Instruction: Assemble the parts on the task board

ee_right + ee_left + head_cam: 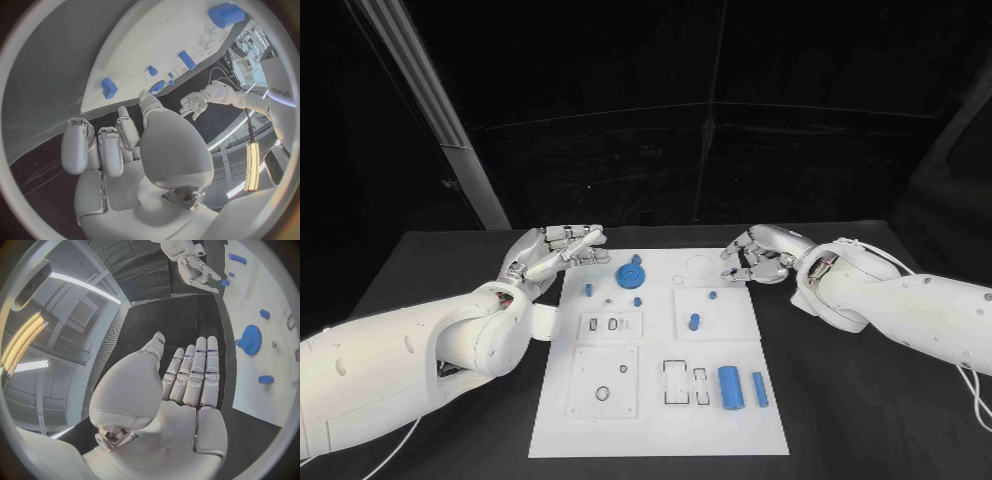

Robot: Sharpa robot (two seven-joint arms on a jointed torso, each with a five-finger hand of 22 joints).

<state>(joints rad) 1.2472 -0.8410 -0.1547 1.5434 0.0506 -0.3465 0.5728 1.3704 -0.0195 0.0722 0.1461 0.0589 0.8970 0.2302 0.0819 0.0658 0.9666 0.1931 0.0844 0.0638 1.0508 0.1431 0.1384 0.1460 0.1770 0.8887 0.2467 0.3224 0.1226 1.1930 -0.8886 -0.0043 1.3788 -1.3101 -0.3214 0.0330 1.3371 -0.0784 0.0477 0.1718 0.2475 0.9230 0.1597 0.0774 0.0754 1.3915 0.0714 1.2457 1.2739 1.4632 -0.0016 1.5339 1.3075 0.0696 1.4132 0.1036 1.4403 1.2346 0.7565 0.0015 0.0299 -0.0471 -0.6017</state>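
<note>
- The white task board (733,420) is seen flat on the black tabletop (877,420), between the two arms.
- The left robot hand (560,250) is held above the tabletop just beside the board's far left corner; its fingers (200,370) are stretched out straight, side by side, and nothing is held in them.
- The right robot hand (759,256) is held at the board's far right corner, with its fingers (100,147) curled inward; nothing is seen gripped in them.
- A blue gear (632,274) is seen on the far part of the board, nearest the left robot hand and apart from it.
- Small blue pegs are spread near the gear: one (587,290) to its left, one (636,300) just on the near side of it.
- Two further small blue parts (713,295) (694,321) are seen on a raised square panel right of centre.
- A larger blue cylinder (728,385) and a slimmer blue rod (760,389) lie side by side on the near right part of the board, well apart from both hands.
- Recessed slots and a ring-shaped outline (603,392) are seen in the near left panels.
</note>
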